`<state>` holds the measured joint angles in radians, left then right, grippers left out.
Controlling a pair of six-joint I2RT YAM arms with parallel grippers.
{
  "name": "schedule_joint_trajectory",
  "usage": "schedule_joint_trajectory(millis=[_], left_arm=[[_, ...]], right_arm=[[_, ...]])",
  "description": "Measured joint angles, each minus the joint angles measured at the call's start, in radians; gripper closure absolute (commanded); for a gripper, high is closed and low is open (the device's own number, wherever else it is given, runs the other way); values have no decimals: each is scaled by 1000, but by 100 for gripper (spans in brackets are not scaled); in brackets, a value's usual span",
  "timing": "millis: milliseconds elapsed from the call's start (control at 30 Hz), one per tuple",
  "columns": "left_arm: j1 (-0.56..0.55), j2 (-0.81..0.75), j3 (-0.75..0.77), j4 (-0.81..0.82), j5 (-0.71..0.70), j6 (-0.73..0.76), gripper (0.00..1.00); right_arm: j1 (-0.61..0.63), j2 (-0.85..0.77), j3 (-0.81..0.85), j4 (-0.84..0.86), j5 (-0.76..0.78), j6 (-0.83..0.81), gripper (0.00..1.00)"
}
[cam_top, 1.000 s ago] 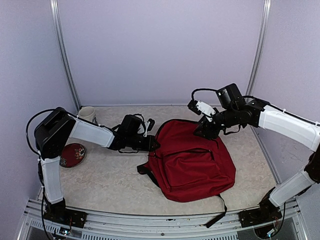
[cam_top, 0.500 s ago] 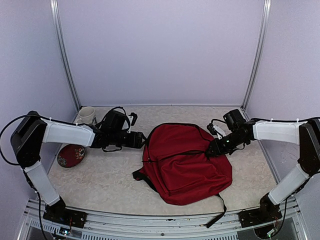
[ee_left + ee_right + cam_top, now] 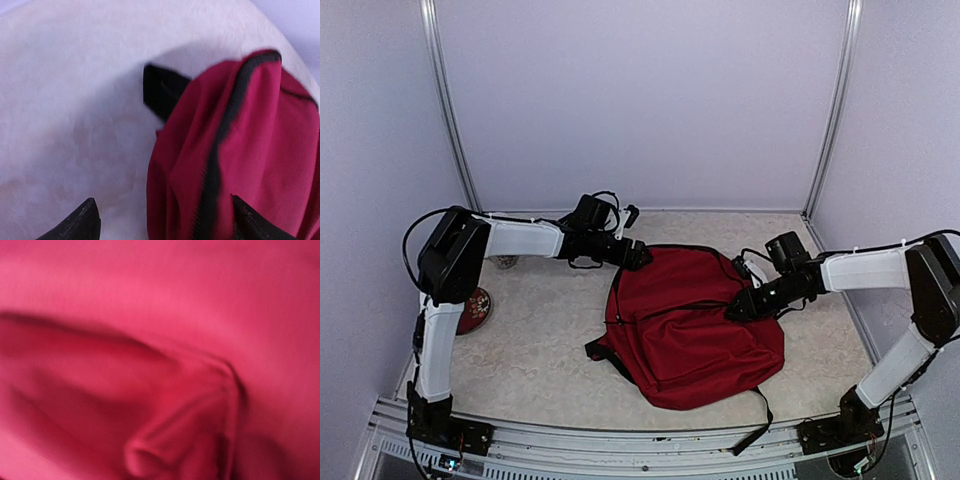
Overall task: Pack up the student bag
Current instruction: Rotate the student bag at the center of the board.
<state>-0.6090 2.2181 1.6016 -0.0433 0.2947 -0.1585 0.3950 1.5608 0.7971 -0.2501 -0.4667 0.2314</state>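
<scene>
The table (image 3: pixel 520 360) carries the student bag (image 3: pixel 695 335) right of its middle. It lies flat, its long axis running from the far wall toward the near edge, top end away from me, with a black strap (image 3: pixel 757 425) trailing off the near end. No lining and no contents show, so I judge it collapsed shut with nothing visibly packed. My left pincer (image 3: pixel 167 224) stands wide and holds nothing at the bag's far left corner. The red fabric and its black zip line (image 3: pixel 220 150) lie just ahead, toward my right-hand finger, with bare table by the other. My right pincer (image 3: pixel 733 308) is down on the bag's right side, about midway along its length. Its camera shows only blurred red cloth with a fold, so I cannot tell whether it is wide, narrow or pinching fabric. Both pincers are at the bag, and the left one is nearer the top. Well apart at the far left, a small dark-red dish (image 3: pixel 472 308) sits partly behind my left arm. I cannot make out what it holds.
</scene>
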Motion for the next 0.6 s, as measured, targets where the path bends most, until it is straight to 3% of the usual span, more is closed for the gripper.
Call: schedule_joint_trajectory(millis=[100, 167, 367, 433, 500, 533, 600], left_arm=[[0, 3, -94, -8, 35, -8, 61], [0, -25, -196, 33, 59, -11, 77], [-14, -280, -580, 126, 86, -81, 94], [-53, -360, -690, 159, 91, -125, 95], [-121, -422, -778, 195, 82, -167, 90], [-153, -441, -806, 205, 78, -182, 82], [-241, -478, -853, 210, 75, -205, 53]], right_arm=[[-14, 57, 55, 15, 6, 3, 64], [-35, 121, 125, 7, -14, 1, 64], [-77, 337, 404, -54, -87, -44, 61], [-81, 381, 485, -68, -111, -69, 58], [-84, 390, 530, -77, -136, -95, 56], [-86, 385, 541, -82, -150, -109, 55], [-89, 370, 547, -99, -177, -135, 55]])
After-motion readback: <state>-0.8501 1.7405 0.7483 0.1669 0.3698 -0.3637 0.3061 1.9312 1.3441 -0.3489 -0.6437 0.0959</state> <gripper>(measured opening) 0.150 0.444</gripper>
